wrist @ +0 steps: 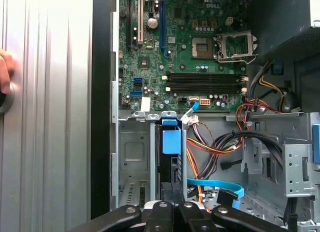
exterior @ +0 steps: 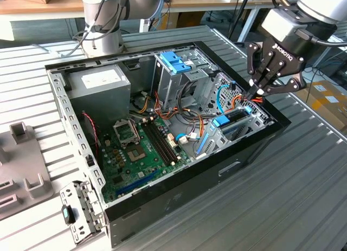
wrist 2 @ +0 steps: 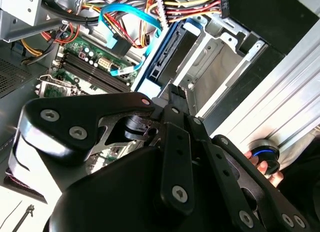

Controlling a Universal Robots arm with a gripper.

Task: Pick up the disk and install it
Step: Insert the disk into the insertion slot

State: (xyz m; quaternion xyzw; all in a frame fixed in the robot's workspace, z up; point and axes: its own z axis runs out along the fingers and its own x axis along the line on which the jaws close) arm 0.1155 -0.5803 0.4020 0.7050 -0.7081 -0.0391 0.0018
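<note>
Disk (exterior: 223,121): stands on edge in the drive cage (wrist: 134,157) at the computer case (exterior: 217,175) corner on the exterior view's right. Blue rails face up, long axis running from the motherboard (exterior: 143,148) toward the gripper (exterior: 254,92).
Fingers (wrist: 167,212): pressed together over the disk's far end; contact cannot be told.
First wrist view: a person's hand (wrist: 4,71) on the desk (wrist: 50,142).

Black claw (exterior: 255,91), silver screws (wrist 2: 180,193), white lettering (exterior: 283,51), pale grey arm (exterior: 317,4)
</note>
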